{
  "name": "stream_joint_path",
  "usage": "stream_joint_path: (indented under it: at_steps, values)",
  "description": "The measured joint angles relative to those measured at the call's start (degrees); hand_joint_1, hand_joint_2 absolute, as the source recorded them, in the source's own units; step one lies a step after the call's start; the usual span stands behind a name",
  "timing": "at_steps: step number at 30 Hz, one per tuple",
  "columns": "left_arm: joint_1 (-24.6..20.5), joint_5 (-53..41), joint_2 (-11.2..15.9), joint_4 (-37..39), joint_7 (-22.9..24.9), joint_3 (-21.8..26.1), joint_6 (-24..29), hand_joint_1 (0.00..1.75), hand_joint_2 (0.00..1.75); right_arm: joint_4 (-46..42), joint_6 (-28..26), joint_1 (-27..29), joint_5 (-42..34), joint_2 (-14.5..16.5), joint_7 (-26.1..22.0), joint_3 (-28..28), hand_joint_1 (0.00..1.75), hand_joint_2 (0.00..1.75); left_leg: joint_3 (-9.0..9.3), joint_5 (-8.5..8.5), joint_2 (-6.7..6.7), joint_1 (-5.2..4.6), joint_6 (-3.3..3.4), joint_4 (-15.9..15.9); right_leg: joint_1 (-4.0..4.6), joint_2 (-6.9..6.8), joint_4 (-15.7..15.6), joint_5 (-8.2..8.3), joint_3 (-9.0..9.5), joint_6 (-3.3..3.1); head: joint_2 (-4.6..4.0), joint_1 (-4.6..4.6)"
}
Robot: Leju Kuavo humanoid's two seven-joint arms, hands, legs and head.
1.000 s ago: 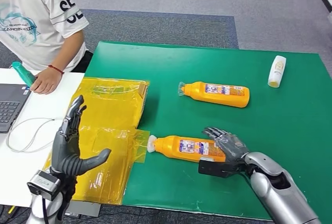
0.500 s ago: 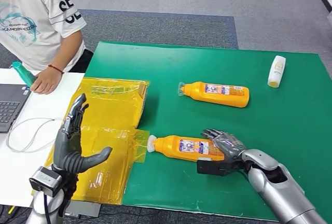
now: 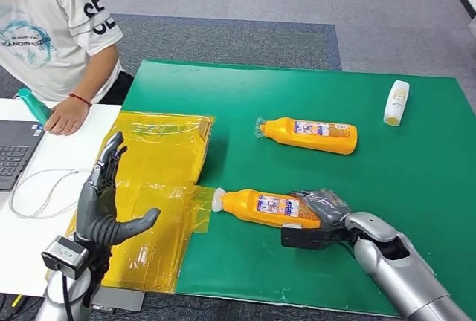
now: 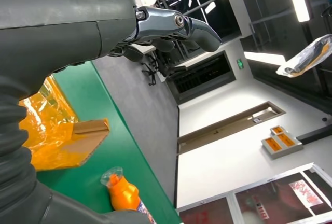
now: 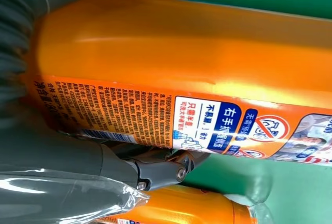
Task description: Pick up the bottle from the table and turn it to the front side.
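An orange bottle [image 3: 264, 208] lies on its side on the green table [image 3: 337, 76], with its pale cap [image 3: 218, 199] pointing left. My right hand [image 3: 321, 213] grips its base end, fingers curled over the top and thumb underneath. In the right wrist view the bottle [image 5: 176, 73] lies against the palm with its printed label facing the camera, and a dark finger [image 5: 156, 169] wraps below it. My left hand [image 3: 104, 202] is raised above the yellow plastic bags [image 3: 157, 187], fingers spread and holding nothing; its fingertips [image 4: 195, 27] show in the left wrist view.
A second orange bottle [image 3: 309, 134] lies farther back, and a small white bottle [image 3: 396, 102] lies at the far right. A person in a white shirt [image 3: 50, 31] sits at the upper left beside a laptop [image 3: 14, 150] and a cable [image 3: 39, 195] on a white table.
My right hand's fingers have curled from flat over the bottle's base into a grip around it. The bottle shifted slightly. The left hand has barely moved.
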Motion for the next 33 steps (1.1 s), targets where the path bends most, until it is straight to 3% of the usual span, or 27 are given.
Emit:
stream_joint_path:
  at_steps: [6,12,16,23,25,27,29,33]
  values:
    - [-0.03,0.00,0.21,0.00,0.00,-0.02,0.10,0.00,1.75,-0.02,-1.74,0.76,-3.88,0.01,-1.15,-0.38,1.75,1.75,0.00,-0.02,0.00,0.00,0.01,0.00,0.00,0.00,0.00,-0.02,0.00,0.00,0.01,0.00]
    - [0.34,0.00,0.50,0.00,0.00,-0.14,0.46,0.00,1.75,-1.85,0.26,6.40,-21.42,0.86,-9.50,-5.62,1.75,1.75,-0.10,-0.03,-0.03,0.00,0.01,0.00,0.00,-0.02,0.01,-0.04,-0.03,0.02,0.01,0.00]
    - [0.67,0.10,0.69,0.00,0.05,-0.19,0.78,0.00,1.75,-4.04,2.58,9.80,-30.25,2.84,-13.01,-10.63,1.75,1.75,-0.12,-0.04,-0.03,0.00,0.01,0.00,0.00,-0.03,0.00,-0.08,-0.07,0.02,-0.01,0.01]
    - [1.52,1.81,0.76,0.22,1.00,-0.19,-0.17,0.00,1.75,-8.39,5.75,14.16,-38.09,7.48,-13.60,-19.77,1.75,1.75,-0.12,-0.06,-0.03,-0.01,0.01,0.00,-0.01,-0.03,0.00,-0.11,-0.07,0.04,0.01,0.02]
    - [1.31,5.92,0.91,1.04,0.93,-0.19,-4.41,0.00,1.75,-9.06,6.94,14.75,-38.83,8.50,-13.75,-21.37,1.75,1.75,-0.12,-0.06,-0.03,-0.01,0.01,0.00,-0.01,-0.03,0.00,-0.11,-0.07,0.04,0.01,0.01]
    - [0.38,12.15,1.60,3.07,0.36,-0.36,-12.34,0.00,1.75,-9.32,8.03,14.75,-39.17,9.28,-14.12,-22.15,1.75,1.75,-0.12,-0.05,-0.03,-0.01,0.00,0.00,-0.01,-0.03,0.00,-0.11,-0.08,0.04,0.00,0.01]
    - [-1.44,16.74,2.91,6.22,-0.19,-0.94,-19.89,0.00,1.75,-9.33,8.86,14.18,-39.29,9.90,-14.50,-22.31,1.75,1.75,-0.11,-0.04,-0.03,-0.01,-0.02,0.00,0.00,-0.02,0.01,-0.10,-0.08,0.02,0.00,0.01]
    - [-6.34,20.94,5.18,13.49,-0.33,-2.46,-29.08,0.00,1.75,-9.29,9.33,12.30,-38.59,11.10,-15.39,-21.93,1.75,1.75,-0.10,0.04,-0.03,-0.01,-0.03,0.00,0.01,-0.03,0.03,-0.06,-0.08,0.00,-0.01,0.01]
